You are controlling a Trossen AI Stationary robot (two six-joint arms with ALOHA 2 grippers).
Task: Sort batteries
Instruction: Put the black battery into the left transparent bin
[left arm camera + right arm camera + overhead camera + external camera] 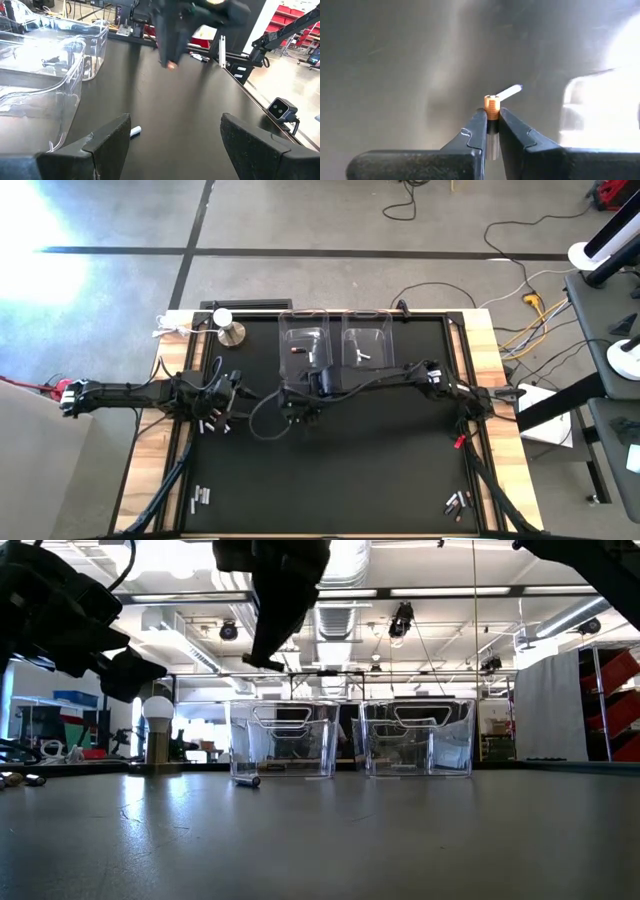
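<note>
At the far edge of the black bench stand two clear plastic bins side by side. The left bin holds one dark battery with a reddish end; the right bin holds one white battery. Loose batteries lie in three groups on the bench: a scatter beside the left arm, about three pale ones near the front left corner, and a mixed cluster near the front right corner; the exact count of each is too small to tell. One more cell lies just before the left bin in the low view.

The right gripper, reaching across to a spot just in front of the left bin, is clenched on a battery with a copper-coloured end. The left gripper hangs released, fingers wide apart, over the bench near the bins, with a white battery lying below it. A white bulb on a metal base stands at the far left corner.
</note>
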